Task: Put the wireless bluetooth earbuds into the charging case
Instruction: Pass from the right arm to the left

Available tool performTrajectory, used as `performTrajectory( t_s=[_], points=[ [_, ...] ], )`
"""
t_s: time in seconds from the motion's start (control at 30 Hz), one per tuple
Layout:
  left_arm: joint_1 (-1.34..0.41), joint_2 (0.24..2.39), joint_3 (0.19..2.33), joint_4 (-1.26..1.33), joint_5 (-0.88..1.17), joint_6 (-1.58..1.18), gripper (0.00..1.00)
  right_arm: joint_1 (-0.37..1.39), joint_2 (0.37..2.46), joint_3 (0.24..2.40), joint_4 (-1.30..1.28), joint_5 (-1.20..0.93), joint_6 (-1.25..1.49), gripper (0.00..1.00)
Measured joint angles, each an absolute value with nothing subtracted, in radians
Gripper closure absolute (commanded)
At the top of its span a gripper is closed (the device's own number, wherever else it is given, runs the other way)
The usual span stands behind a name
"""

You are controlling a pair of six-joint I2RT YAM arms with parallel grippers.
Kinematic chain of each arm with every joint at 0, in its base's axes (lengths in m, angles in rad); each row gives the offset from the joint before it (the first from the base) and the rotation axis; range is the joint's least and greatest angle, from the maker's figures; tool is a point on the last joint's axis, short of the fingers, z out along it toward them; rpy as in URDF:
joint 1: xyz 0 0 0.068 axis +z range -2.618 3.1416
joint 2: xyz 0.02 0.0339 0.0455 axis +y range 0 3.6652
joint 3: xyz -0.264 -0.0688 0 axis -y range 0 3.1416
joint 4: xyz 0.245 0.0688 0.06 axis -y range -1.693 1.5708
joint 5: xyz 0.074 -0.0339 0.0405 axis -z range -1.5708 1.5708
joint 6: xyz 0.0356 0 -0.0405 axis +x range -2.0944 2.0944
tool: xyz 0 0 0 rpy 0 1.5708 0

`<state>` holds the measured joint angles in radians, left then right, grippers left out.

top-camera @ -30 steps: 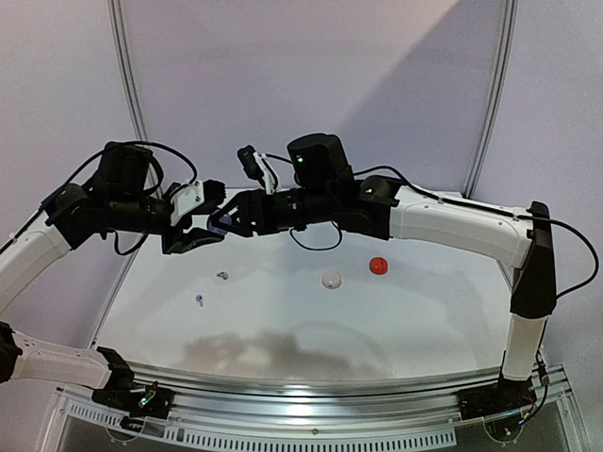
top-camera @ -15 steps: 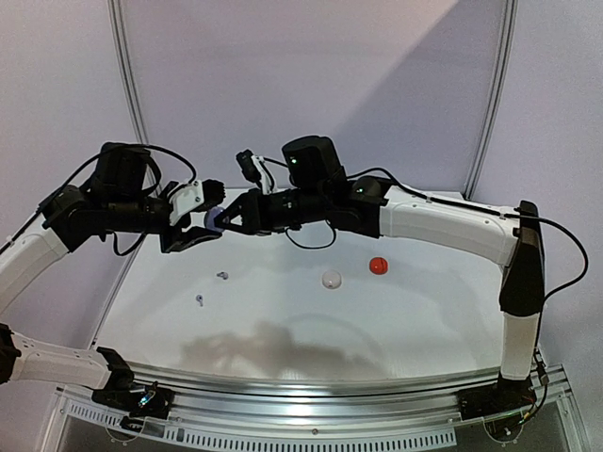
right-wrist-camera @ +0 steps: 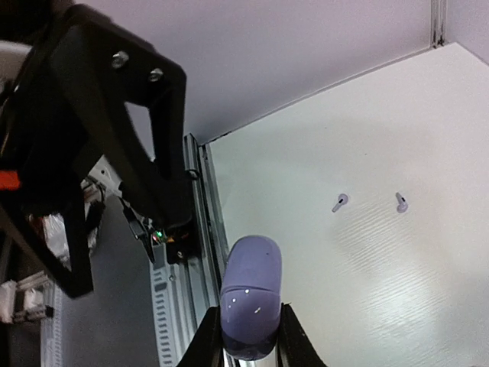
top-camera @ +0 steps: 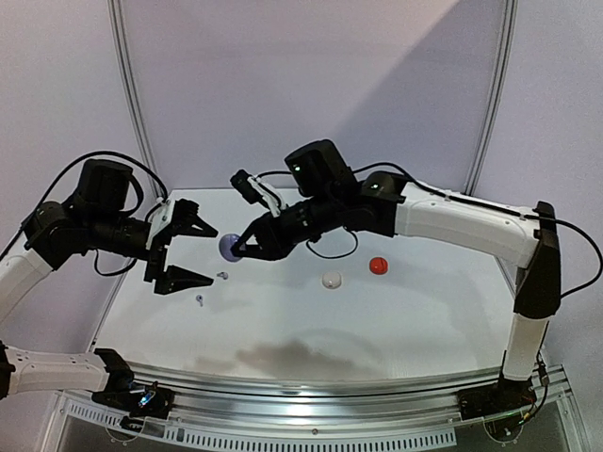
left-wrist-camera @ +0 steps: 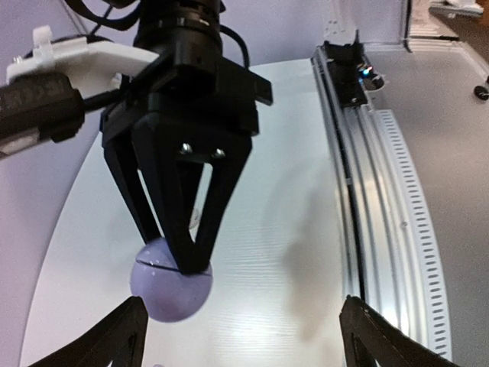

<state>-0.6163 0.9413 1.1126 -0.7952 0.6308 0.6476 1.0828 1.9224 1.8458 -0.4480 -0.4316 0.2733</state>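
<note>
Since my left gripper [top-camera: 195,254] has sprung wide and let go | right gripper [top-camera: 240,248] now pinches the lilac case [top-camera: 229,247], just beyond the left tips | two lilac earbuds [top-camera: 222,275] lie on the table [top-camera: 424,320] below | handover done, insertion pending

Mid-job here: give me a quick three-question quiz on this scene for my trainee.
1. True or false: the left gripper stands open and holds nothing.
2. Pick one: the right gripper is shut on A) the red case, B) the white case, C) the lilac case.
3. Fill in: the number of loose earbuds that show on the table is ____.
Key: 1 true; 2 C; 3 two.
</note>
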Motion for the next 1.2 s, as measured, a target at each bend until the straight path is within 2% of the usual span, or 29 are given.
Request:
performTrajectory(
  t_s=[0.17,0.4,0.57,0.87,0.97,1.07,1.17,1.2],
  points=[
    [-0.616,0.940,1.113,-0.812,0.739,0.606,0.27,1.097,1.815,1.847,-0.590,-0.412,0.016,1.00],
    [-0.622,0.981,1.133,-0.797,0.798,0.502,0.34,1.172,1.790,1.886,-0.651,-0.369,-0.160,1.00],
    [-0.633,1.013,1.151,-0.783,0.809,0.451,0.50,1.198,1.804,1.940,-0.670,-0.348,-0.208,1.00],
    [-0.638,1.016,1.167,-0.768,0.839,0.409,0.57,1.198,1.806,1.952,-0.673,-0.335,-0.231,1.00],
    [-0.641,1.016,1.174,-0.766,0.851,0.396,0.65,1.198,1.809,1.955,-0.673,-0.331,-0.237,1.00],
    [-0.643,1.018,1.177,-0.760,0.855,0.384,0.79,1.198,1.811,1.959,-0.674,-0.332,-0.242,1.00],
    [-0.643,1.020,1.178,-0.756,0.859,0.387,0.99,1.199,1.814,1.960,-0.678,-0.334,-0.241,1.00],
    [-0.643,1.020,1.178,-0.756,0.861,0.392,1.00,1.199,1.814,1.961,-0.682,-0.336,-0.241,1.00]
  ],
)
